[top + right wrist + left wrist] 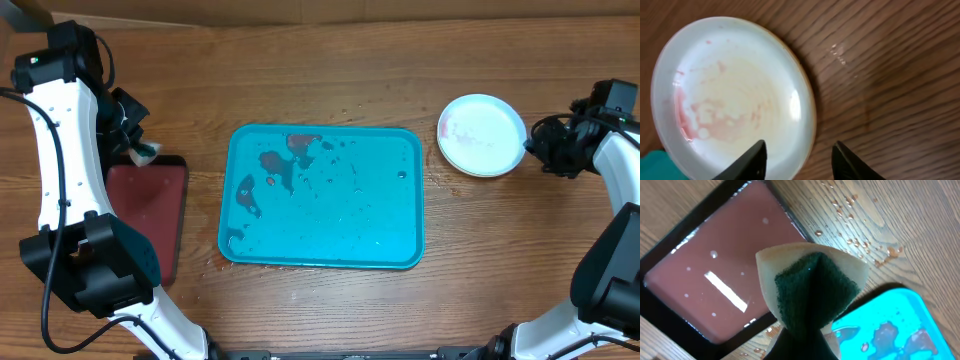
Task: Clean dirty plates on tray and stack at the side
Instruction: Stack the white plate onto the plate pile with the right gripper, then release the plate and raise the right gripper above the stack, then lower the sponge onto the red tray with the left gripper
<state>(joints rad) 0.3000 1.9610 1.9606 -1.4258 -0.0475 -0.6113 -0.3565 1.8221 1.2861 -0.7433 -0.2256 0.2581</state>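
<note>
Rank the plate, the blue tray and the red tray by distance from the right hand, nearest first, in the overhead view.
1. Plate, just left of the right hand.
2. Blue tray, mid-table.
3. Red tray, far left.

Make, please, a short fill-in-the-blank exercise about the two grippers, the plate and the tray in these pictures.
1. The left gripper holds a ____.
2. The plate lies to the ____ of the tray.
3. The right gripper, at the plate's rim, is ____.
Missing words: sponge; right; open.
</note>
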